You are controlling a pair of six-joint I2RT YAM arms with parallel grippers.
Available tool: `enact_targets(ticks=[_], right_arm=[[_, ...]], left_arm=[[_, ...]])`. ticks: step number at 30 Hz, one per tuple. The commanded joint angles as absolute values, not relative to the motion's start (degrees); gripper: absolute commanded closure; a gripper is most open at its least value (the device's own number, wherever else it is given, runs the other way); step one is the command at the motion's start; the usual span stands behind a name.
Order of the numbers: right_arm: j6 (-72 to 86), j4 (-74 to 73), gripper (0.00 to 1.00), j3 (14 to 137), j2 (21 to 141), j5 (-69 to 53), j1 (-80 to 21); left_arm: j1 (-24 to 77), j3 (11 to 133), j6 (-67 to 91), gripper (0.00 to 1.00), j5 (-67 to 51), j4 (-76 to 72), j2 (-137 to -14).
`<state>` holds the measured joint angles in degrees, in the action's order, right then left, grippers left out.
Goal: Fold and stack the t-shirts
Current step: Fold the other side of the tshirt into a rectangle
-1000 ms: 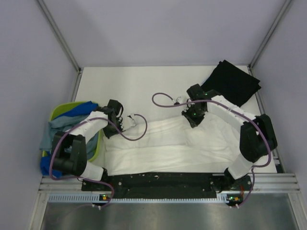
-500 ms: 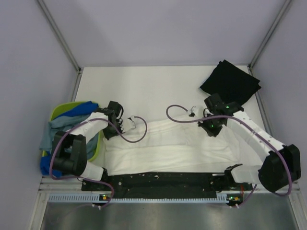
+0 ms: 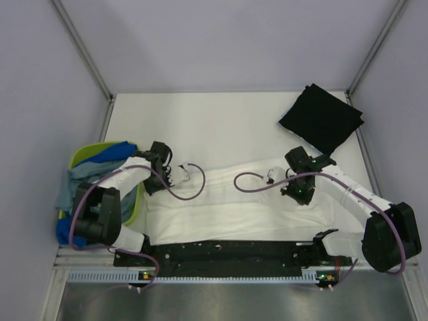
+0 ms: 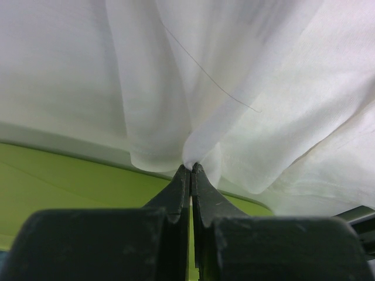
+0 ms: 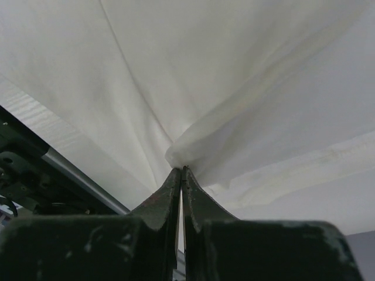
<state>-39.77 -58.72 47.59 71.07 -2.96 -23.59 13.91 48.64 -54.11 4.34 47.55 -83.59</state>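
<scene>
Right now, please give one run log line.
left gripper: shut on white shirt | right gripper: shut on white shirt | black shirt: folded, far right

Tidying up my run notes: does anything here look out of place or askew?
A grey-blue shirt spills over the rim of the lime-green basket at the left. The folded black shirt lies diagonal to the edges of the table, at the far right. Nothing looks damaged.
</scene>
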Motion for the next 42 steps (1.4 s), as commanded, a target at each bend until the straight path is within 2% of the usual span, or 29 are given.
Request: enact_targets(ticks=[1, 11, 12, 15, 18, 21, 22, 23, 24, 26, 28, 32, 33, 37, 42], right_arm=[[-43.85, -56.08, 1.00, 46.76, 71.10, 1.82, -24.08], [-44.74, -53.26, 1.00, 43.07, 76.46, 5.36, -24.00], [-44.74, -53.17, 0.95, 42.63, 76.64, 6.14, -23.91], [-44.30, -52.04, 0.68, 41.84, 75.42, 9.66, -23.82], [-41.59, -51.33, 0.57, 45.86, 70.07, 8.54, -23.03], [-38.59, -51.42, 0.48, 51.49, 64.36, -4.59, -21.36], [-38.50, -50.98, 0.43, 52.63, 62.86, -10.31, -21.36], [-36.58, -49.15, 0.32, 53.69, 62.06, -15.16, -21.36], [-33.17, -45.04, 0.29, 54.22, 62.05, -17.99, -21.44], [-23.43, -36.26, 0.29, 55.89, 64.41, -21.09, -21.36], [-14.55, -32.71, 0.33, 58.52, 69.67, -19.26, -21.36], [-6.78, -36.81, 0.62, 66.61, 85.04, -11.62, -20.83], [-5.72, -37.87, 0.65, 67.67, 87.78, -10.73, -20.31], [-2.29, -37.01, 0.63, 67.85, 93.68, -5.55, -19.07], [-0.44, -34.98, 0.55, 68.20, 96.50, -3.60, -17.41]], left_arm=[[13.97, 49.66, -55.11, 1.00, 4.92, 46.93, -84.81], [13.89, 48.34, -56.86, 1.00, 6.33, 46.76, -84.55], [13.89, 48.25, -57.04, 1.00, 6.50, 46.58, -84.55], [13.89, 48.60, -57.22, 1.00, 6.07, 46.76, -84.73], [13.89, 48.87, -57.04, 1.00, 4.75, 47.28, -84.64], [13.89, 48.87, -56.95, 1.00, 4.40, 47.37, -84.64], [13.89, 48.95, -56.95, 1.00, 4.31, 47.29, -84.73], [13.89, 48.87, -56.87, 1.00, 4.31, 47.29, -84.81], [13.89, 48.95, -56.69, 1.00, 4.22, 47.20, -84.99], [13.89, 49.13, -56.43, 1.00, 4.48, 47.20, -85.43], [13.89, 49.57, -55.90, 1.00, 4.31, 47.46, -85.69], [13.89, 49.83, -55.37, 1.00, 3.69, 47.81, -85.43], [13.89, 49.83, -55.28, 1.00, 3.60, 47.99, -85.34], [13.89, 49.57, -54.76, 1.00, 3.25, 47.90, -85.43], [13.89, 49.74, -54.67, 1.00, 3.60, 47.90, -86.13]])
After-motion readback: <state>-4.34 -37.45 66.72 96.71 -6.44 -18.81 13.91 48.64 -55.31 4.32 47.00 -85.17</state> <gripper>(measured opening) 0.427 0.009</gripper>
